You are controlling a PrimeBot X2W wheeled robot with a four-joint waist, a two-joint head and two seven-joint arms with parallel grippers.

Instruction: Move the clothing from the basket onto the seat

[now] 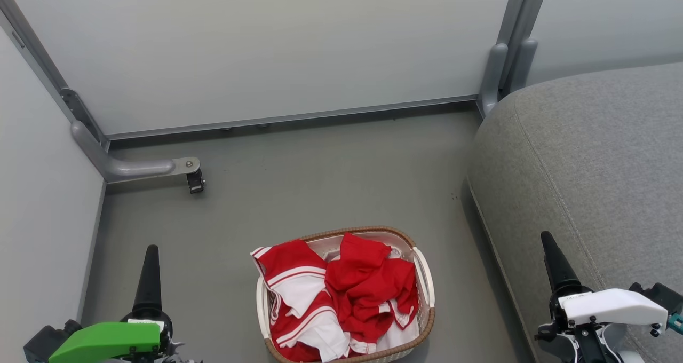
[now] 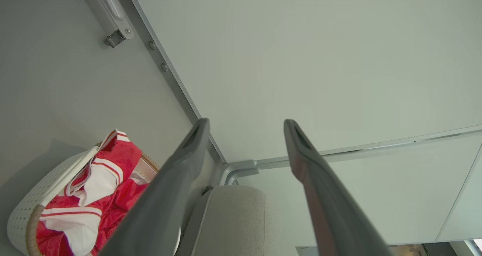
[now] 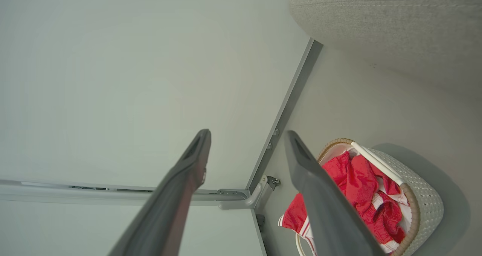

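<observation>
Clothing [image 1: 347, 293] fills the basket [image 1: 352, 229] between my left pincer [image 2: 244, 126] and right pincer [image 3: 246, 135], both spread empty; I'd pinch one raised fold deeply.

Head camera high above shared basket [image 1: 425, 277]

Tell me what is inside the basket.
Red clothing with white panels and stripes fills the basket, one piece draping over its rim. Whatever lies beneath, including the basket's bottom, is covered.
</observation>
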